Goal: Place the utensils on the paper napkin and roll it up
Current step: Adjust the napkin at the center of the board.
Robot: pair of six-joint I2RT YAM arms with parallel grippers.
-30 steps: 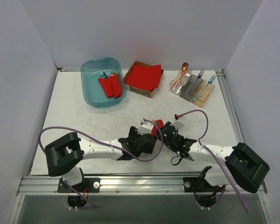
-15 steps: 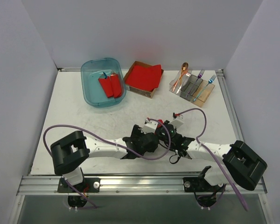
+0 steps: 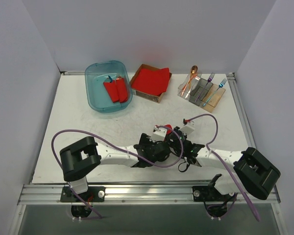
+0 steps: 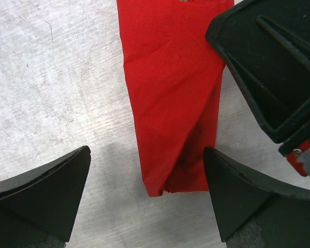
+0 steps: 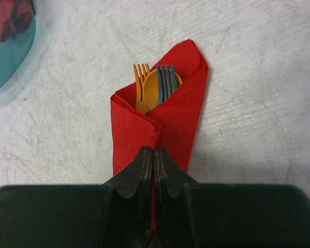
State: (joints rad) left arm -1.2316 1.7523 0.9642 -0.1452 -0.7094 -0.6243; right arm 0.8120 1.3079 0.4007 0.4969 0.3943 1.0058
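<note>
The paper napkin (image 5: 170,124) lies on the white table, folded into a narrow red wrap around the utensils (image 5: 157,85). A yellow fork, a yellow spoon and a blue fork stick out of its far end. My right gripper (image 5: 154,151) is shut, its tips pinching the napkin's overlapping flap at the middle of the wrap. In the left wrist view the napkin's (image 4: 170,93) near end lies between the wide-open fingers of my left gripper (image 4: 146,160), untouched. From above, both grippers meet over the napkin (image 3: 168,129), hiding most of it.
A teal bin (image 3: 107,93) at the back left holds red rolled bundles (image 3: 116,89). Beside it is a cardboard box with a red napkin stack (image 3: 151,82). A clear utensil holder (image 3: 203,93) with a spoon and forks stands at the back right.
My left arm has slid right, bringing its open gripper over the wrap's end. The right gripper has stayed shut and shifted slightly left. Less red shows from above.
</note>
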